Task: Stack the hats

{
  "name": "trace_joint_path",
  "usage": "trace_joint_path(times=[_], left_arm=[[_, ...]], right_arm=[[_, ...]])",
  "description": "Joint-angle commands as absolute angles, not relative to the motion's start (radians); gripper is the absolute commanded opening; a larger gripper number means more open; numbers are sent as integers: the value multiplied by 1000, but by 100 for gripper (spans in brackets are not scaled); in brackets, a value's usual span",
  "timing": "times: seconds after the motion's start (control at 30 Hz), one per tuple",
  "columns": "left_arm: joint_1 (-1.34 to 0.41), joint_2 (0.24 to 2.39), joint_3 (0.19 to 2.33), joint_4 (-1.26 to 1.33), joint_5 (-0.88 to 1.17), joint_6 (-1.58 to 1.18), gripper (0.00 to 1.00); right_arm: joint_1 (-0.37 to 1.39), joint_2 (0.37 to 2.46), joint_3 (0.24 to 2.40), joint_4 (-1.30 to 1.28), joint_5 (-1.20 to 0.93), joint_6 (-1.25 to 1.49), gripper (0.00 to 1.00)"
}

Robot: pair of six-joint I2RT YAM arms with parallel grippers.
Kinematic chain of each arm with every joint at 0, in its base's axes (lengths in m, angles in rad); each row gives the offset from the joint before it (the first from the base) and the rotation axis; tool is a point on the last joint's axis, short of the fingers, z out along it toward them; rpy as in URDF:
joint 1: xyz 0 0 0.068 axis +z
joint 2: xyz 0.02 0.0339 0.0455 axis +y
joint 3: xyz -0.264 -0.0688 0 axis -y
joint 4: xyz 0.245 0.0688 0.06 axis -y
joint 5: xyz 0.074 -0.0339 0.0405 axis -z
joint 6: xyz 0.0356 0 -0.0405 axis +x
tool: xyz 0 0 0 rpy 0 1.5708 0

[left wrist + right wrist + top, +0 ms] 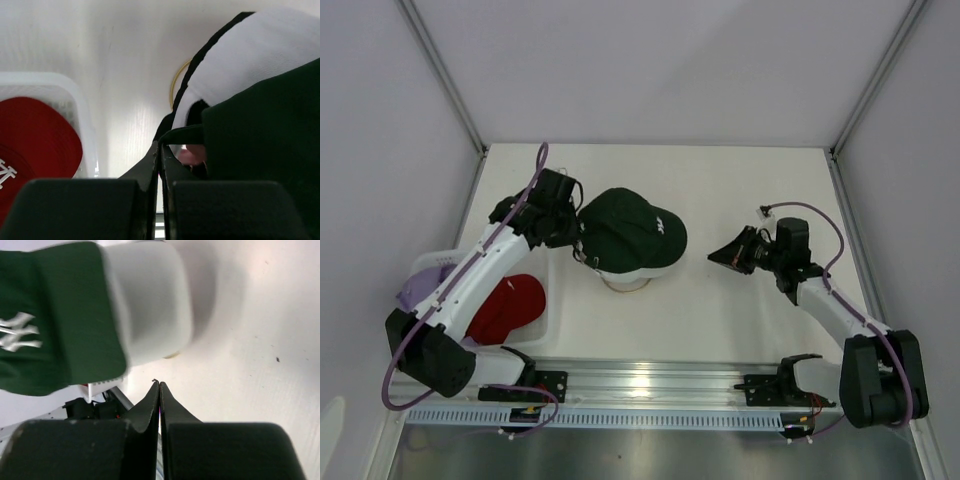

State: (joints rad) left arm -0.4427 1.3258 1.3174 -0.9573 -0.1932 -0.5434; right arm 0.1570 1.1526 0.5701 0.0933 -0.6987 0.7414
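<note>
step: dark green cap seated on stack, centre of top view | left gripper fully closed at its back edge, hold unclear | right gripper fully closed, empty, right of centre | next: likely red cap in basket, lower left; left must open first

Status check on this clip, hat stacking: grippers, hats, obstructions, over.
Left gripper shut at dark green cap rear; right gripper shut, apart. Dark green cap tops white cap. Red cap in basket. Nothing blocking.
</note>
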Motion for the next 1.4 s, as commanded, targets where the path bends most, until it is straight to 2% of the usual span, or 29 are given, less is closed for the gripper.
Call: trace_joint_path(times=[0.0,0.13,0.33,0.4,0.43,0.47,0.5,0.57,0.67,0.87,1.13,1.2,1.27,1.37], left_arm=[[-411,1295,1249,-960,-227,-540,1],[-397,1298,1187,-910,-206,-512,1],[-397,1273,1187,-874,-184,-469,1],[-397,1270,1181,-870,-183,-459,1],[-397,1273,1180,-870,-181,-459,1],[-399,1276,1181,-871,-179,-459,1],[-397,1279,1175,-870,-176,-460,1],[-397,1279,1167,-868,-172,-468,1],[-397,1273,1164,-859,-172,-471,1],[-397,1272,1175,-859,-175,-465,1],[-397,1273,1193,-874,-173,-453,1],[-397,1273,1195,-876,-178,-453,1],[-397,1275,1204,-882,-181,-453,1],[-397,1275,1197,-884,-186,-456,1]], right_arm=[[166,1213,591,78,-644,701,0],[195,1337,603,153,-666,730,0],[248,1370,696,176,-678,704,0],[247,1341,706,230,-710,735,9],[247,1330,709,289,-716,751,16],[250,1310,712,316,-710,784,37],[249,1301,715,340,-703,804,48],[250,1292,715,428,-698,843,65],[267,1301,715,508,-654,905,99],[307,1437,742,629,-664,919,99],[330,1635,845,788,-747,957,84],[341,1669,879,814,-761,980,72],[342,1686,885,854,-773,1030,52],[344,1690,884,903,-784,1083,42]])
